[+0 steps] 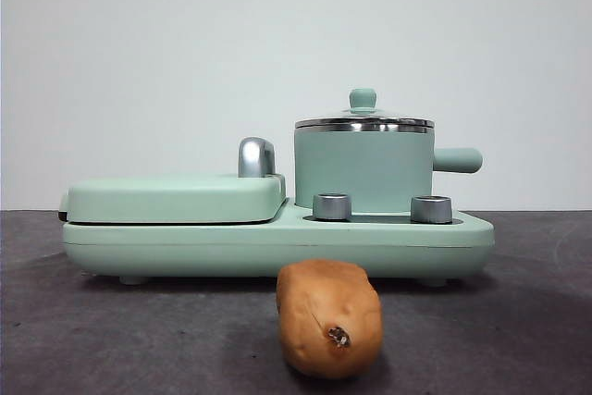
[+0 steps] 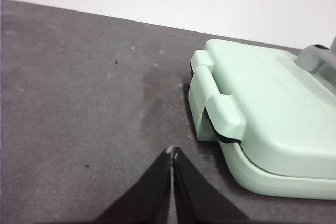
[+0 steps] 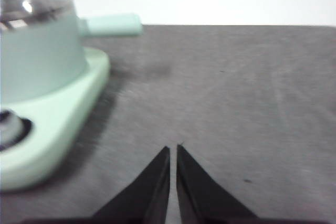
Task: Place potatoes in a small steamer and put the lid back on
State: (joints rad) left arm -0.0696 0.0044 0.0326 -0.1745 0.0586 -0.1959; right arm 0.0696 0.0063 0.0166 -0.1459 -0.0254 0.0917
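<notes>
An orange-brown potato with a dark spot on its near end lies on the dark table in front of the appliance. The mint-green steamer stands on the right half of the base, its stubby handle pointing right. The glass lid with a green knob sits on top of it. The steamer also shows in the right wrist view, to the side of my right gripper, which is shut and holds nothing. My left gripper is shut and empty, over bare table beside the griddle's end.
The flat mint-green griddle with a chrome handle fills the left half of the base. Two steel dials stand in front of the steamer. Neither arm shows in the front view. A white wall rises behind the table.
</notes>
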